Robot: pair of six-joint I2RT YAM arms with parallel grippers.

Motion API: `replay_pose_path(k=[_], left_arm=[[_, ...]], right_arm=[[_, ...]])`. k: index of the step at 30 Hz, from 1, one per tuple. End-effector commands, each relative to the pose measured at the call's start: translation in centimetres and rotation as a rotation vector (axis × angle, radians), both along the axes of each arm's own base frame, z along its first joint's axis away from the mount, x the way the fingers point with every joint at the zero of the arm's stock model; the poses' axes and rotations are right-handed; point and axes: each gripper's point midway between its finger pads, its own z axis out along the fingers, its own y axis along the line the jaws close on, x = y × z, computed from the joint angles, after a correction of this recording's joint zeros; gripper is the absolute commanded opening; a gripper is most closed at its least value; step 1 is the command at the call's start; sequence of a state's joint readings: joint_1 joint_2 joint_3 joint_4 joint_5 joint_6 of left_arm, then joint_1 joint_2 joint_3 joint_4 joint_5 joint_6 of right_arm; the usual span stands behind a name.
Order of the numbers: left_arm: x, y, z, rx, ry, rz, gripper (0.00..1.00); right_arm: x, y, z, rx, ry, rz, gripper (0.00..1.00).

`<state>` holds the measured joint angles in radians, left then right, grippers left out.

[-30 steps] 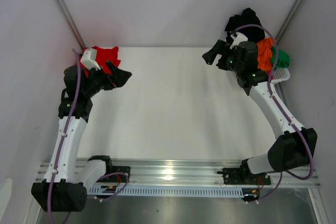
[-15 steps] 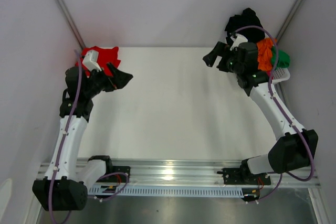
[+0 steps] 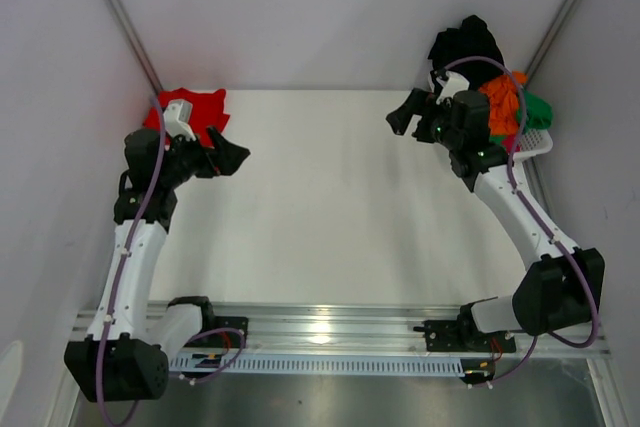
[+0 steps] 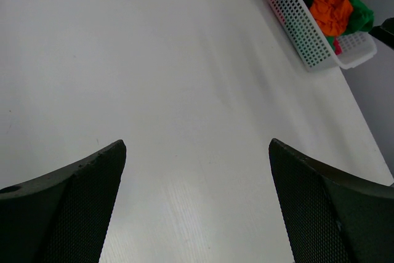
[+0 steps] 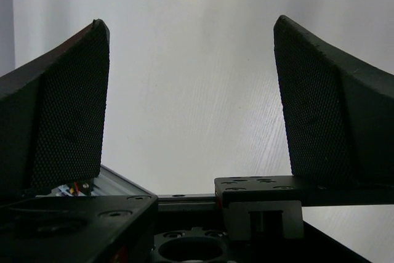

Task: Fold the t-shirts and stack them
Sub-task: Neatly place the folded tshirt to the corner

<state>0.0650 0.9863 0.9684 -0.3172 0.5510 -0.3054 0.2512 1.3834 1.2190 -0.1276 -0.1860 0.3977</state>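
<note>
Red shirt (image 3: 195, 105), soft and crumpled, lies bunched at the table (image 3: 330, 207) corner just behind the left claw (image 3: 232, 155); both claws are released and hold nothing.
A black shirt (image 3: 465, 42), an orange shirt (image 3: 503, 102) and a green shirt (image 3: 537, 107) are heaped in rumpled folds in the white perforated plastic basket (image 3: 537, 143) close behind the right claw (image 3: 403, 115), with a pink scrap (image 4: 337, 46) low against its wall. Each claw's dark, mesh-textured wedge fingers (image 5: 68, 103) stand wide apart over smooth pale tabletop.

Bright even light, faint shadows, glare on metal rail (image 3: 320, 327); sharp focus
</note>
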Motion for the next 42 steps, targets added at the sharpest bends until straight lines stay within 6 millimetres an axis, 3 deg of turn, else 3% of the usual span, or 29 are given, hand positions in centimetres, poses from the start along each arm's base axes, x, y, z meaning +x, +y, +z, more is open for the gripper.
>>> replay_pose_path(k=[1,16,25,33,42], left_arm=[[0.0,0.8,0.6,0.069,-0.095,0.007,1.0],[0.0,1.5,0.6,0.096,-0.117,0.045,0.99],[-0.4,4.2,0.2,0.191,-0.091,0.181,0.99],[-1.2,3.4,0.7,0.188,-0.143,0.137,0.99],[-2.1,2.3,0.5,0.188,-0.161,0.065,1.0]], right_arm=[[-0.1,-0.1,2.2,-0.013,-0.128,0.012,0.99],[-0.5,-0.7,1.5,-0.073,-0.114,0.023,0.99],[-0.9,-1.2,1.4,-0.098,-0.108,0.015,0.99],[-1.2,-1.2,1.5,-0.09,-0.107,0.015,0.99],[-1.5,-0.9,0.3,-0.068,-0.091,0.023,0.99]])
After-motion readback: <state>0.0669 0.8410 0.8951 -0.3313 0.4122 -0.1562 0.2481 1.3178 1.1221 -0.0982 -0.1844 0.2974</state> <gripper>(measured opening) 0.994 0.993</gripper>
